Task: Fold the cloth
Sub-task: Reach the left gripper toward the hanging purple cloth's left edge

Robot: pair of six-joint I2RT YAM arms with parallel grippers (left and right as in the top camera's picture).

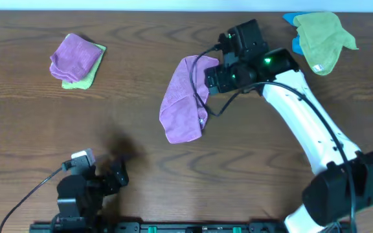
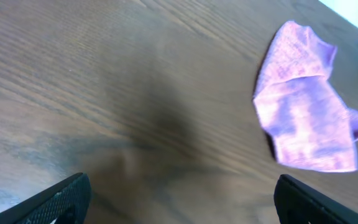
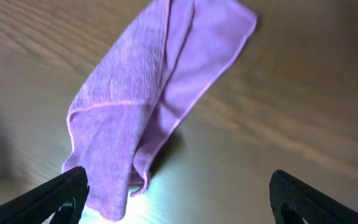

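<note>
A: Our right gripper gapes wide, holding nothing, hovering over the purple cloth mid-table.
B: Left gripper spread wide too, empty, with open wooden table between us and the cloth's near edge

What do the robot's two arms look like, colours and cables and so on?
The right arm has white tube links, black joints, a green light near the wrist and a thin black cable alongside. The visible part of the left arm is black with a small pale block. Pincer fingers are black on both.
</note>
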